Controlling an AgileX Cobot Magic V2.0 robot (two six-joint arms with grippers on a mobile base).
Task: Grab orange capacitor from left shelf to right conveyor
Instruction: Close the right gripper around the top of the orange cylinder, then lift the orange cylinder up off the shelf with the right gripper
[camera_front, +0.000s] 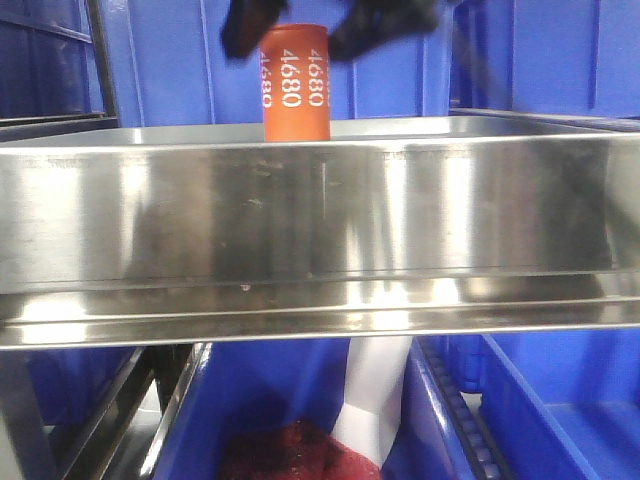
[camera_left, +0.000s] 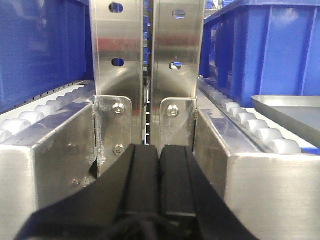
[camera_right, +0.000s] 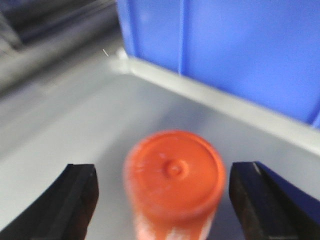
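Here's the orange capacitor (camera_front: 295, 85), upright on the shelf (camera_right: 75, 115), with the right claw (camera_right: 164, 175) spread open around its top. There's a finger (camera_right: 75, 200) on each side, and neither touches it as far as the wrist view shows. Watch that gap, though: the can sits much nearer one finger than the other. When the claw closes, the near finger may well arrive first and shove the can sideways. On steel this slick, a tall narrow can could skid or topple before the far finger catches it. Second worry: from the front, the fingers bracket only the top part of the can, and a bite that shallow could let it pivot or slip out on the lift. Third: the tall front lip (camera_front: 320, 210) rises on the robot's side of the claw. The can must come up clear of it before any swing to the right, or its base clips the rim. Just ahead of the claw stands a blue bin (camera_right: 240, 50), so there's little room to overshoot. Under the claw the surface is flat, shiny steel full of reflections, with nothing else showing near the can. The conveyor's rollers show in the left wrist view, but the drop-off can't be judged. The left claw (camera_left: 160, 185) is closed on nothing, fingers pressed together. It faces steel posts (camera_left: 117, 60), with rollers (camera_left: 260, 132) either side and a silver tray (camera_left: 295, 112) to its right.
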